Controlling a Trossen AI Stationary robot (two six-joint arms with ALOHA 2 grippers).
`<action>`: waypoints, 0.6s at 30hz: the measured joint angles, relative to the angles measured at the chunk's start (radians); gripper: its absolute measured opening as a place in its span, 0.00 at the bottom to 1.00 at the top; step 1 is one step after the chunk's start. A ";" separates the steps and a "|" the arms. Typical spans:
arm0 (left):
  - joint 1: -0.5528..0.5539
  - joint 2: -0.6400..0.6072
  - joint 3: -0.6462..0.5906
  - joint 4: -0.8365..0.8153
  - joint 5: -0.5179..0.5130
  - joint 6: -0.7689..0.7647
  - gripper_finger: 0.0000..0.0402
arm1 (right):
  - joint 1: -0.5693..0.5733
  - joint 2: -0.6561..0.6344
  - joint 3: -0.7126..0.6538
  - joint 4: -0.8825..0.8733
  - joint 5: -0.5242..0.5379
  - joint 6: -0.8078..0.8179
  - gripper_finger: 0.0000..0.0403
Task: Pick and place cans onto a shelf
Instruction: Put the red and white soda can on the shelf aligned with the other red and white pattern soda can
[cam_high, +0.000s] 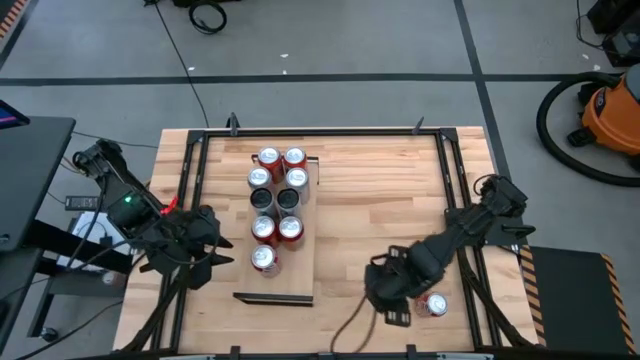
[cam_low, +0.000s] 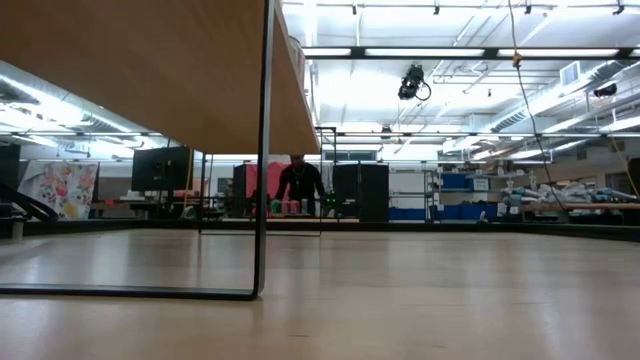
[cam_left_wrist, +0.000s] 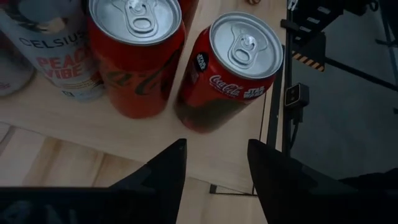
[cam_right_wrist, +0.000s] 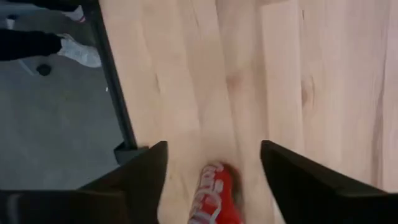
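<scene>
Nine small red, silver and black drink cans (cam_high: 277, 197) stand in two rows on the long light wooden shelf (cam_high: 300, 270). The left gripper (cam_high: 222, 257), fingers open, sits beside them. The right gripper (cam_high: 390, 305), fingers spread, hovers over a lone red can (cam_high: 433, 304) on the table (cam_high: 380, 200).

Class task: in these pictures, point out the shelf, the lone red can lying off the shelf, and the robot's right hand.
shelf (cam_high: 300, 275): high view, bare board near its front end.
lone red can (cam_high: 434, 304): high view, its round top.
right hand (cam_right_wrist: 213, 163): right wrist view, midway between its open fingertips.
</scene>
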 joint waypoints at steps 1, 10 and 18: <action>0.000 -0.002 0.000 0.000 0.000 0.000 0.45 | 0.015 -0.006 0.000 -0.006 0.012 0.028 0.66; 0.000 -0.005 0.000 0.002 0.000 0.027 0.45 | 0.127 -0.017 -0.022 -0.035 0.021 0.167 0.88; 0.000 -0.005 0.000 0.019 0.000 0.018 0.45 | 0.227 -0.144 -0.252 0.053 0.039 0.332 0.88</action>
